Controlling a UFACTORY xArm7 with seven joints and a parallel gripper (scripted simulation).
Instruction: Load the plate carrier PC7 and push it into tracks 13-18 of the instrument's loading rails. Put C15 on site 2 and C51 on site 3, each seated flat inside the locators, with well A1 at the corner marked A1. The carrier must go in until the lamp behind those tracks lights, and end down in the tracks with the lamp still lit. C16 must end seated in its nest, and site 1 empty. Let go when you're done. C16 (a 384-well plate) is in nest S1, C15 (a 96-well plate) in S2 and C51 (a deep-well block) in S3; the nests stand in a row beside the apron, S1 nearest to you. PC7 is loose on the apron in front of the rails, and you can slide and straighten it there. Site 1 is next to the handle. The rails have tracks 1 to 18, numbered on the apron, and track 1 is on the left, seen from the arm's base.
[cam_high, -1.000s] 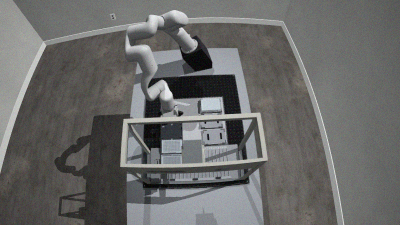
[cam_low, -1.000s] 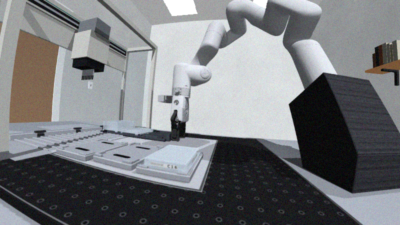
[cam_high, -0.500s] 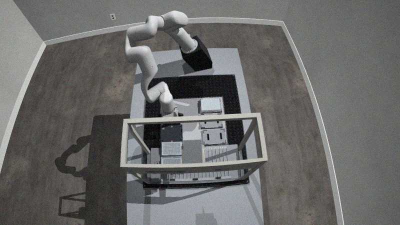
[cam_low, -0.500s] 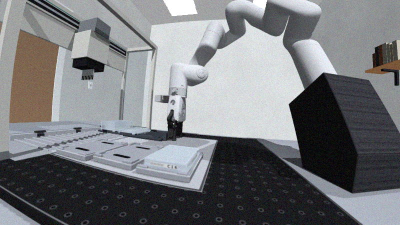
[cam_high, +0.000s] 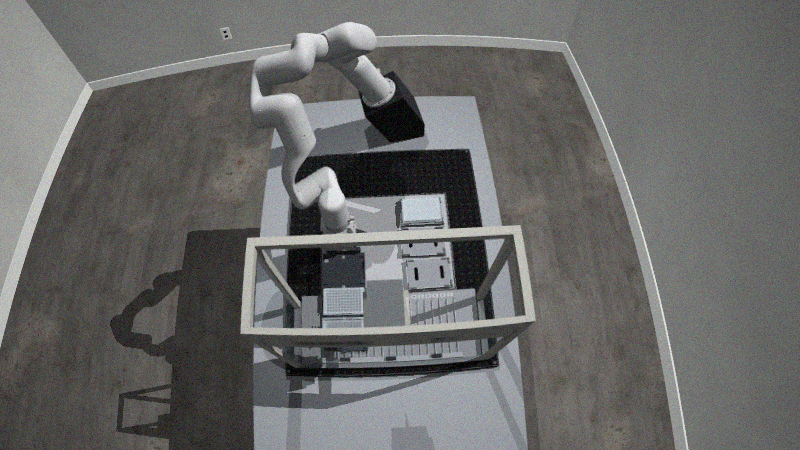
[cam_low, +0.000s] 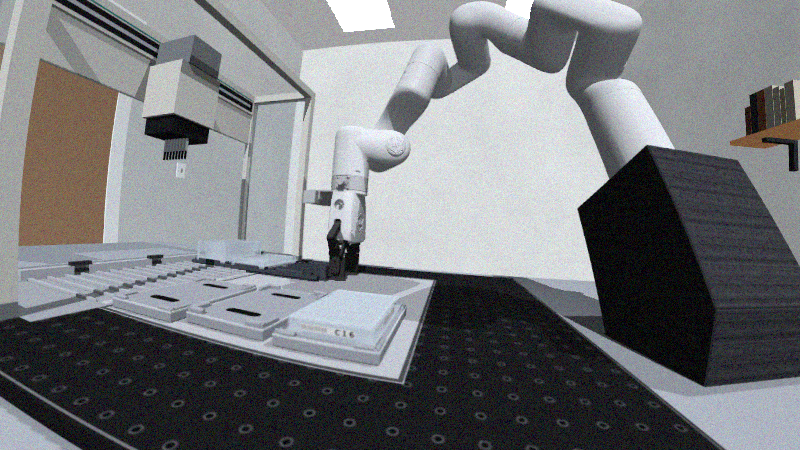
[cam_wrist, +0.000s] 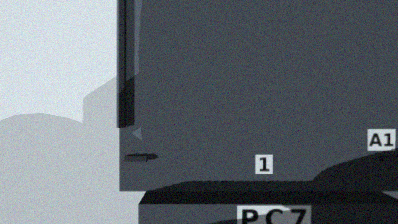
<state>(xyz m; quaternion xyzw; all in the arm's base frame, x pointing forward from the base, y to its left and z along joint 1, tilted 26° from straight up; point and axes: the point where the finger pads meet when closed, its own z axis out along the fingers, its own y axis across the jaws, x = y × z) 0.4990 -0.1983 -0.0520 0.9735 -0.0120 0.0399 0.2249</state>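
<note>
The dark carrier PC7 (cam_high: 342, 286) lies lengthwise at the left under the instrument frame. Site 1 (cam_high: 342, 269) is bare; the wrist view shows its "1" label (cam_wrist: 264, 164), the A1 mark (cam_wrist: 381, 140) and the PC7 label (cam_wrist: 274, 216) on the handle. The 96-well plate C15 (cam_high: 342, 300) sits on site 2. C51 (cam_high: 342, 322) sits beyond it on site 3, partly hidden by the frame bar. C16 (cam_low: 341, 321) sits in nest S1 (cam_high: 422, 211). My gripper (cam_low: 341, 269) is low at the carrier's handle end, holding the handle and pushing the carrier in.
Nests S2 (cam_high: 423, 249) and S3 (cam_high: 427, 274) stand empty in a row beside the apron. The ribbed rails (cam_high: 441, 310) run under the beige frame (cam_high: 386, 330). A pipetting head (cam_low: 179, 106) hangs above the deck. The arm's black base block (cam_low: 693, 263) stands at the right.
</note>
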